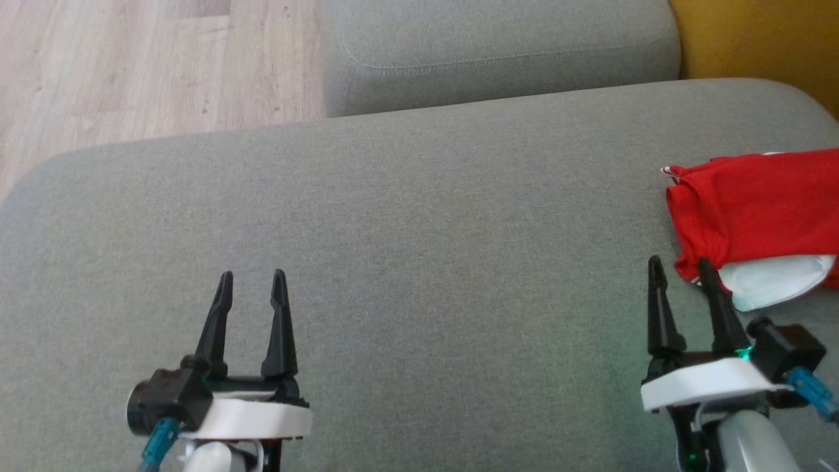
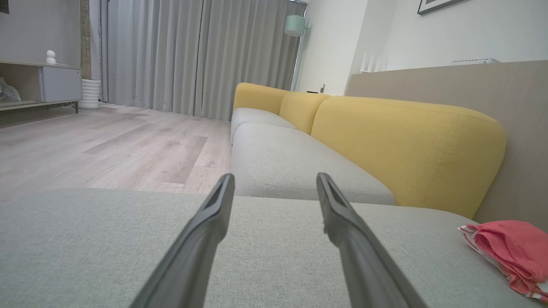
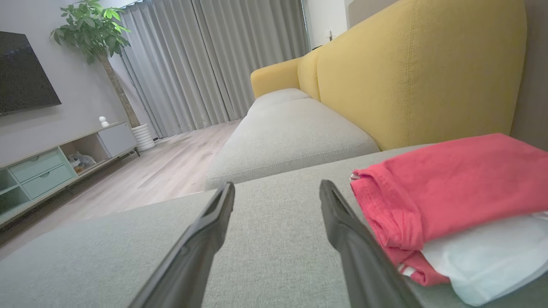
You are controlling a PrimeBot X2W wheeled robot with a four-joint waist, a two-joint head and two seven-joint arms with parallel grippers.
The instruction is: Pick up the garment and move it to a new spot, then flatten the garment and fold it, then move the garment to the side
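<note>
Left claw and right claw hover low over the sofa cushion, both wide and empty, the right just beside the folded garment.

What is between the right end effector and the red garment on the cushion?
Nothing visible. The open right end effector is right next to the near edge of the folded garment, which lies on the grey cushion.
</note>
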